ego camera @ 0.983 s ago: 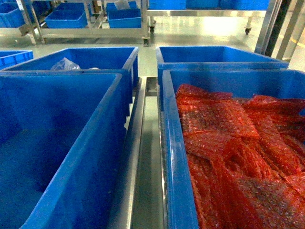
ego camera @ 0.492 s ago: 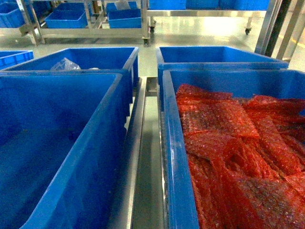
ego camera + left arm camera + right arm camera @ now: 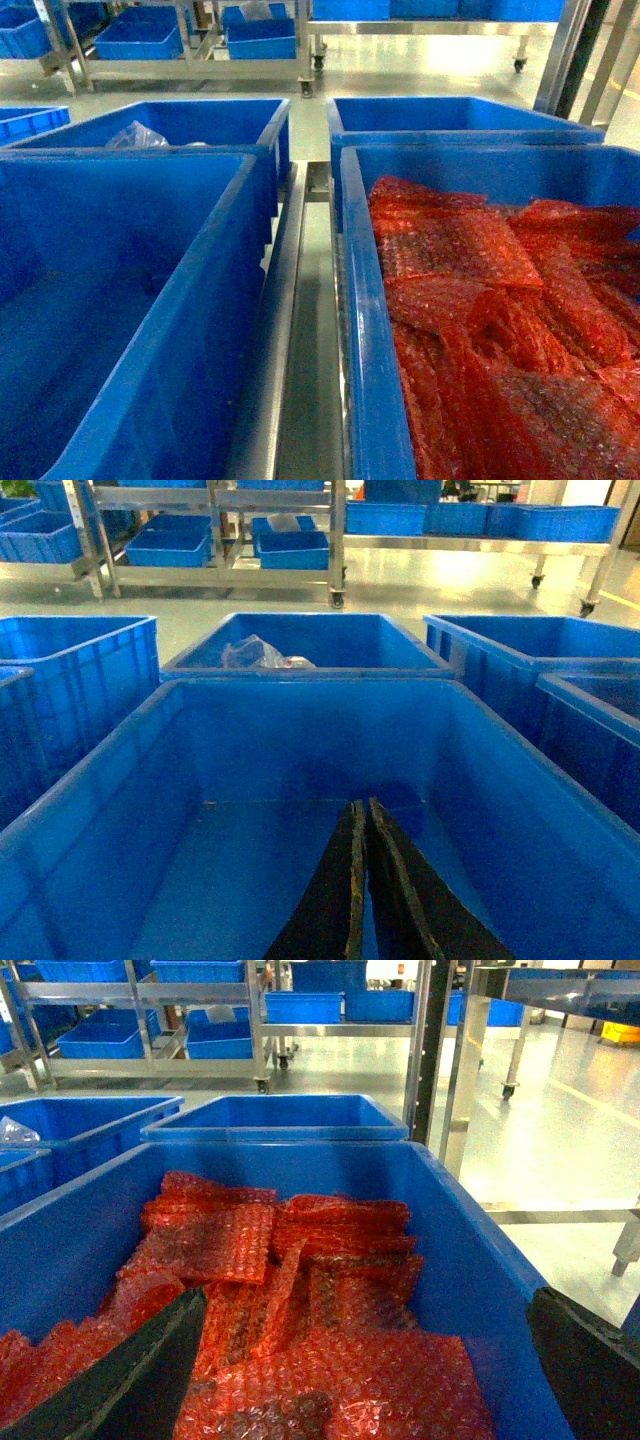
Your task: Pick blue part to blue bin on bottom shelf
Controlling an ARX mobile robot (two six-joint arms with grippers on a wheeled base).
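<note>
A dark blue part shows in the left bin. A large blue bin (image 3: 120, 300) fills the left of the head view. In the left wrist view my left gripper (image 3: 360, 815) hangs over that bin's floor (image 3: 230, 870), its dark fingers pressed together on nothing. On the right, another blue bin (image 3: 358, 320) is full of red bubble-wrap bags (image 3: 480, 300). My right gripper (image 3: 368, 1298) stands wide open above those bags (image 3: 300, 1300), one finger at each edge of the frame. Neither gripper appears in the head view. Which shelf level these bins sit on cannot be told.
A steel rail (image 3: 300, 300) runs between the two near bins. Behind them stand two more blue bins, the left one (image 3: 200, 120) holding a clear plastic bag (image 3: 135, 135). Steel racks (image 3: 200, 65) with blue bins line the far floor. A steel post (image 3: 432, 1050) rises at the right.
</note>
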